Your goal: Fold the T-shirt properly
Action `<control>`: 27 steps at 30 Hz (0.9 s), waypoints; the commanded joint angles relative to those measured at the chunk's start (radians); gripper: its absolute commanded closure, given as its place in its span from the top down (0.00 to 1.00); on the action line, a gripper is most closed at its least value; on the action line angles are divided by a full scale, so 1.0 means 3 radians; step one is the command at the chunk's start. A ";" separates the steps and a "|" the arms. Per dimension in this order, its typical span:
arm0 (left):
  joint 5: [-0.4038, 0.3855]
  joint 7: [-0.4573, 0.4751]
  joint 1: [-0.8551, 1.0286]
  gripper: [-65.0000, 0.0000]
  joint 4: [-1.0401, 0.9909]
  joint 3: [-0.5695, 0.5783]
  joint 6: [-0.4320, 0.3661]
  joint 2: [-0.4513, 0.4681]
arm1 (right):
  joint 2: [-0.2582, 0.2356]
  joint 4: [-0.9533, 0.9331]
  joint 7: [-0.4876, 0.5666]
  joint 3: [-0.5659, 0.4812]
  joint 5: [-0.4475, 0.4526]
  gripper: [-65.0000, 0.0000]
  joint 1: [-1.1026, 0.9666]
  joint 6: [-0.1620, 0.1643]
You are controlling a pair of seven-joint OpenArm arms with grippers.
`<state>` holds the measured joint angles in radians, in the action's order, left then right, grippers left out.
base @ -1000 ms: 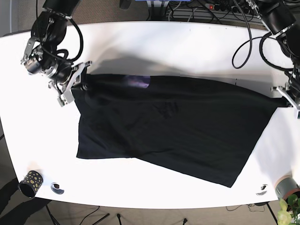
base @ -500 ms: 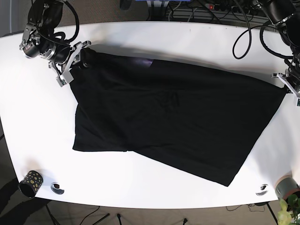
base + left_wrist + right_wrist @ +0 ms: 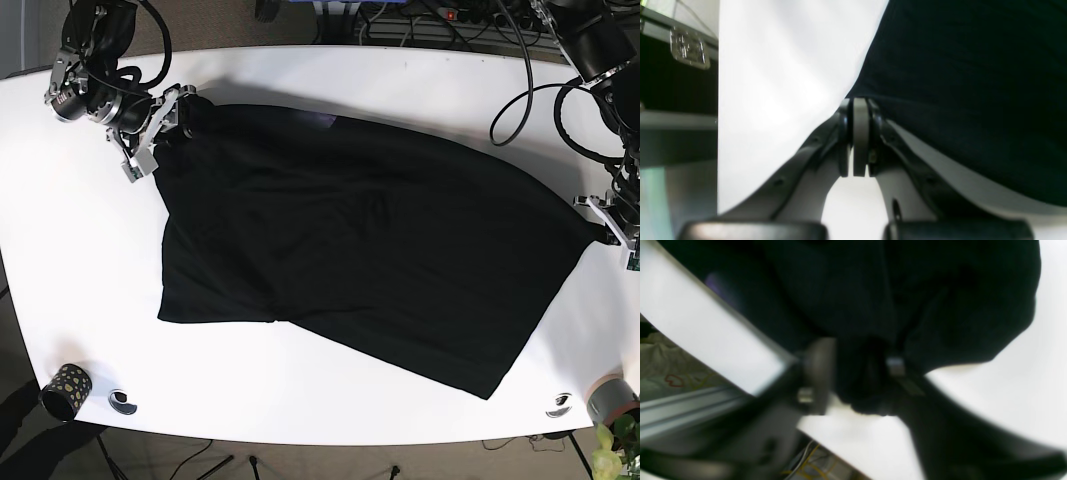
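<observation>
Across the worktop (image 3: 330, 75) the T-shirt (image 3: 370, 250) stretches upper left to right, right gripper (image 3: 165, 118) opening and left gripper (image 3: 607, 222) clenched at opposite ends.

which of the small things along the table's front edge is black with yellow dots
The cup at the front corner below the right arm; the others nearby are plain grey or white.
</observation>
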<state>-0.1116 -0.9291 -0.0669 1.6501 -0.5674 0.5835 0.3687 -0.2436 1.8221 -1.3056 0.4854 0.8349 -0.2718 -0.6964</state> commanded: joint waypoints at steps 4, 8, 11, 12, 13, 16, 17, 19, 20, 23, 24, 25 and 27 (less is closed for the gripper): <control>-0.0030 0.0072 -0.0132 0.00 -0.0092 0.0037 -0.0019 0.0073 | -0.0065 0.0051 0.0063 0.0021 0.0084 0.75 0.0106 -0.0006; -0.0030 0.0072 -0.0235 0.00 -0.0220 0.0037 -0.0019 0.0073 | -0.0035 -0.0113 0.0048 0.0001 0.0089 0.73 0.0203 -0.0006; -0.0030 0.0072 -0.0306 0.00 -0.0281 0.0037 -0.0019 0.0078 | -0.0009 -0.0389 0.0048 -0.0004 0.0079 0.67 0.0285 -0.0006; -0.0030 0.0072 -0.0327 0.00 -0.0301 0.0037 -0.0019 0.0078 | 0.0017 -0.0476 0.0048 -0.0004 0.0074 0.64 0.0300 -0.0006; -0.0030 0.0072 -0.0362 0.00 -0.0342 0.0037 -0.0019 0.0078 | 0.0032 -0.0573 0.0048 -0.0004 0.0089 0.60 0.0320 -0.0006; -0.0030 0.0072 -0.0475 0.00 -0.0460 0.0043 -0.0019 0.0078 | 0.0058 -0.0624 0.0048 -0.0004 0.0089 0.49 0.0331 -0.0006; -0.0030 0.0072 -0.0511 0.00 -0.0496 0.0043 -0.0019 0.0078 | 0.0058 -0.0599 0.0038 -0.0004 0.0094 0.44 0.0331 -0.0006; -0.0030 0.0077 -0.0598 0.00 -0.0588 0.0073 -0.0024 0.0078 | 0.0063 -0.0481 0.0038 -0.0004 0.0094 0.31 0.0315 -0.0006; -0.0030 0.0077 -0.0639 0.00 -0.0624 0.0104 -0.0024 0.0078 | 0.0063 -0.0440 0.0038 -0.0004 0.0094 0.26 0.0310 -0.0006; -0.0030 0.0087 -0.0807 0.00 -0.0813 0.0211 -0.0030 0.0078 | 0.0068 -0.0312 0.0028 -0.0004 0.0094 0.06 0.0274 -0.0006; -0.0030 0.0113 -0.0864 0.00 -0.0874 0.0227 -0.0030 0.0078 | 0.0073 -0.0266 0.0007 -0.0004 0.0094 0.01 0.0239 -0.0006; -0.0030 0.0174 -0.0920 0.00 -0.0951 0.0252 -0.0040 0.0078 | 0.0093 -0.0215 0.0002 0.0001 0.0094 0.00 0.0203 -0.0006; -0.0030 0.0292 -0.0997 0.00 -0.1084 0.0314 -0.0040 0.0078 | 0.0104 -0.0143 0.0002 0.0001 0.0094 0.00 0.0152 -0.0006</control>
<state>-0.1135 -0.8871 -0.3313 1.3426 -0.4820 0.5770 0.3691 -0.2047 1.7424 -1.3136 0.4797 0.8429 -0.2195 -0.6922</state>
